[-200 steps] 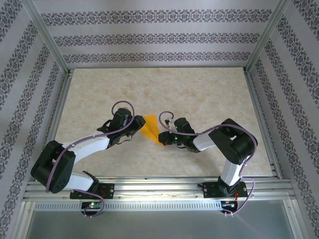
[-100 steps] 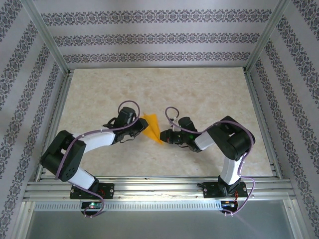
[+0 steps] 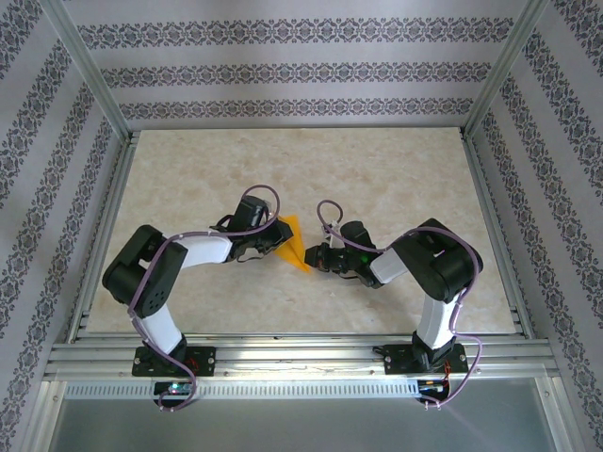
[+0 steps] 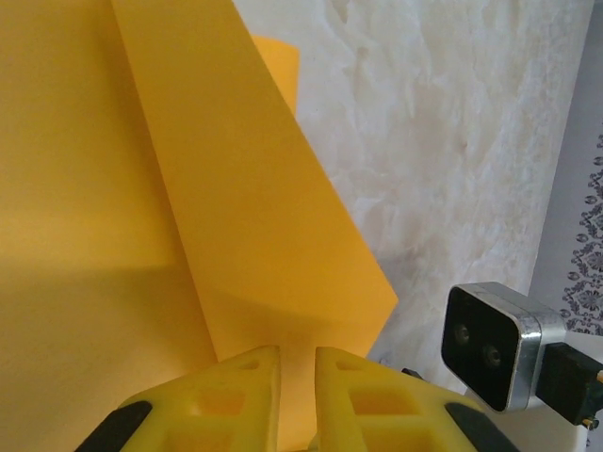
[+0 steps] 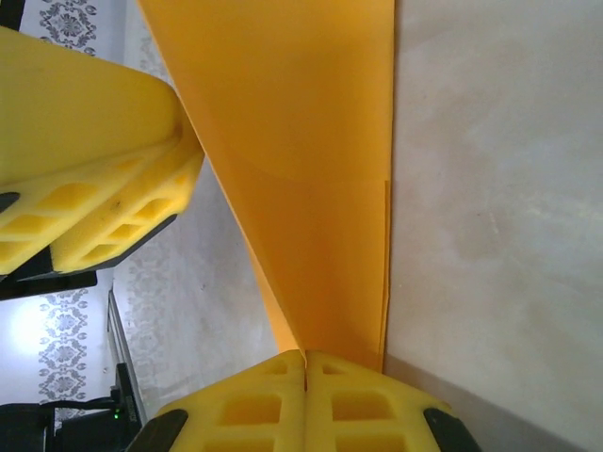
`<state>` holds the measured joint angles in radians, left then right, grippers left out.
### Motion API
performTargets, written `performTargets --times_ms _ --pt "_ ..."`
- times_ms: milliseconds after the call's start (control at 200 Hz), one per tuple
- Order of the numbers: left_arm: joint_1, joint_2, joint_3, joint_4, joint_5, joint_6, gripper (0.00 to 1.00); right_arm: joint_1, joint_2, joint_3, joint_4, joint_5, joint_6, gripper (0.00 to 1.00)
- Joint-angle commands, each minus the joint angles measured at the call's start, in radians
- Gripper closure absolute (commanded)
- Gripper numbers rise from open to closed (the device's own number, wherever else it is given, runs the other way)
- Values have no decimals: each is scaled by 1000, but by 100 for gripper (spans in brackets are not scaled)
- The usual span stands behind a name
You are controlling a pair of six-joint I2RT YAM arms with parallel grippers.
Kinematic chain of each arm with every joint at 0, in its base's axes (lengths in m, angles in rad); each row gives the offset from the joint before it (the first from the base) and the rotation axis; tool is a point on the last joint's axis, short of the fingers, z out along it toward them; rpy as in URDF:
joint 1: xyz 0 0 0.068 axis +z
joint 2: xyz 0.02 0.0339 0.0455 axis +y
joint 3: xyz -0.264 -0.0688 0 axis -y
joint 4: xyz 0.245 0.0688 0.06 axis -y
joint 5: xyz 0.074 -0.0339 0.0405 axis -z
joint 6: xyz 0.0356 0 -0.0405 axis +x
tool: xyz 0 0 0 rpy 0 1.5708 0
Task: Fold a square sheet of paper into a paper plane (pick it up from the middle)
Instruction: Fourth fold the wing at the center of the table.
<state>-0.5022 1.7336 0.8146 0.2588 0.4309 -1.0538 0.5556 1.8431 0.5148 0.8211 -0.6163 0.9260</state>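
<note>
Orange-yellow sheet of paper, already folded into a narrow angled shape, sits near the middle of the marbled surface, between the two arms. From above, the left gripper is at the sheet's left side and the right gripper is at its near-right tip.

Left wrist view: left gripper jaws are almost together, with a thin slot between them. The sheet of paper runs down into that slot, but they are not yet clamped on it. A folded flap with a straight crease lies over a wider layer. A black-and-silver camera module is at lower right.

Right wrist view: right gripper jaws are pressed fully together, pinching the narrow end of the sheet of paper. The sheet widens away from the jaws. The left arm's yellow fingers are at the sheet's left edge, and pale surface is on the right. Whether the sheet's lower edge touches the surface cannot be told.
</note>
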Motion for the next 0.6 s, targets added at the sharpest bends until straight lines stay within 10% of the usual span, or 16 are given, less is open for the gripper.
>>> performTargets --times_ms 0,595 --pt "10 23 39 56 28 40 84 -17 18 -27 -17 7 10 100" --pt "36 80 4 224 95 3 99 -29 25 -18 -41 1 21 100"
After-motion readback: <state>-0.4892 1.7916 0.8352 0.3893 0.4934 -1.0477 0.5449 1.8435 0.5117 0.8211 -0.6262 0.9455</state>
